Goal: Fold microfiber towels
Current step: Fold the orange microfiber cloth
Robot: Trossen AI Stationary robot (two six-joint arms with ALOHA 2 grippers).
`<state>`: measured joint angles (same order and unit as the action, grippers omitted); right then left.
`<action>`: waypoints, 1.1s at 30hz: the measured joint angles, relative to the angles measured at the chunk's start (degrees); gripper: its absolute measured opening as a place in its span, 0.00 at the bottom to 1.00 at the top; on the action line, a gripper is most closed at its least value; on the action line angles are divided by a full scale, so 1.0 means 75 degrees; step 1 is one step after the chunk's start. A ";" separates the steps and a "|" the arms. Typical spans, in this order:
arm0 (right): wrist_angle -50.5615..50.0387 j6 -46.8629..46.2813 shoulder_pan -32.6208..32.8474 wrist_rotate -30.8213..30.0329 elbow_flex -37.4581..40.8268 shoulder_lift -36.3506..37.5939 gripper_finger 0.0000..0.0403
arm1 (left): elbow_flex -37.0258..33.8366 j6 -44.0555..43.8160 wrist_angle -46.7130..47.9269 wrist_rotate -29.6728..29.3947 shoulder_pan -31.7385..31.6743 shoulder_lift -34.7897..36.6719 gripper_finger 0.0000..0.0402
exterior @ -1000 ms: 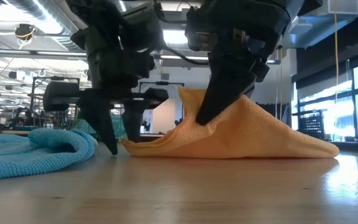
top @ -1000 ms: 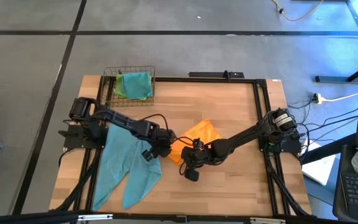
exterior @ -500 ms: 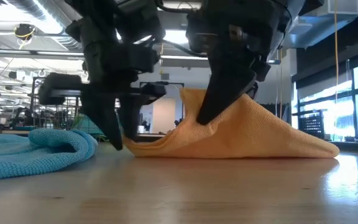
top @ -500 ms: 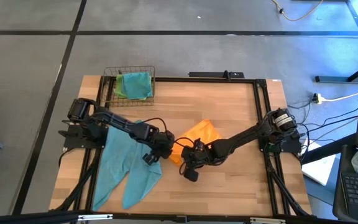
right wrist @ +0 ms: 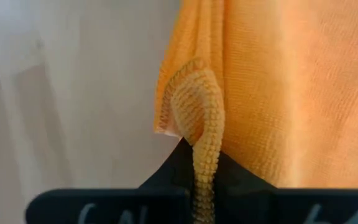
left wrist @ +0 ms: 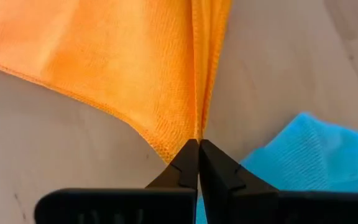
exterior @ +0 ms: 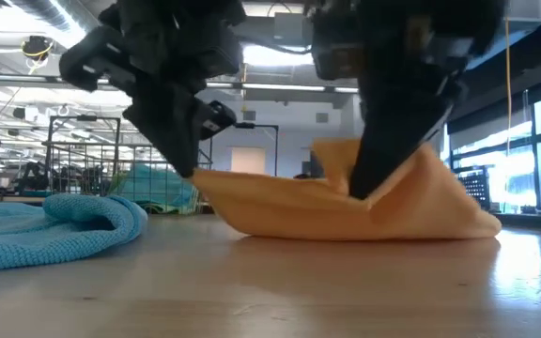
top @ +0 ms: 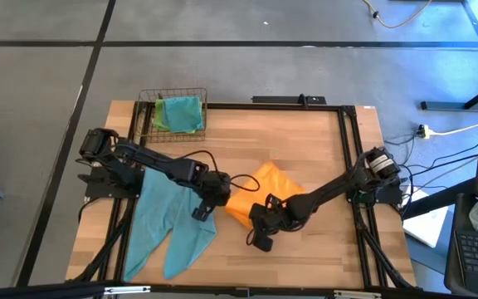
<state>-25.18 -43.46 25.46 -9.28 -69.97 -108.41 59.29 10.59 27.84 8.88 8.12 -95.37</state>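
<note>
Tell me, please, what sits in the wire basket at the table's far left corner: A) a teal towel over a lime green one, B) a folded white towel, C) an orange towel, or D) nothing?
A: in the high view the wire basket holds a teal towel with a lime green one showing at its edge.

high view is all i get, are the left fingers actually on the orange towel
Observer: Yes. The left wrist view shows the left gripper shut on a corner of the orange towel.
Operator: and the right one
Observer: The right gripper is shut on a folded edge of it.
Operator: is the towel off the table
Observer: Partly. In the low view the left-held corner hangs raised while its middle rests on the table.
</note>
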 joint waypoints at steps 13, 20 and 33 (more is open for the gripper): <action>0.0034 -0.0006 0.0346 -0.0501 0.0000 0.0005 0.22 | -0.0003 0.0015 0.0029 0.0064 0.0242 0.0006 0.00; 0.0049 0.0865 0.0342 -0.0533 0.0000 0.0005 0.35 | -0.0009 -0.0192 -0.0039 0.0032 0.0242 0.0006 0.00; -0.0004 0.1255 0.0340 -0.0081 0.0002 0.0108 0.36 | -0.0009 -0.0405 -0.0065 0.0032 0.0242 0.0006 0.00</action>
<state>-25.21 -34.05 28.01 -9.88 -69.96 -107.61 59.22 7.55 27.35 9.13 9.93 -95.33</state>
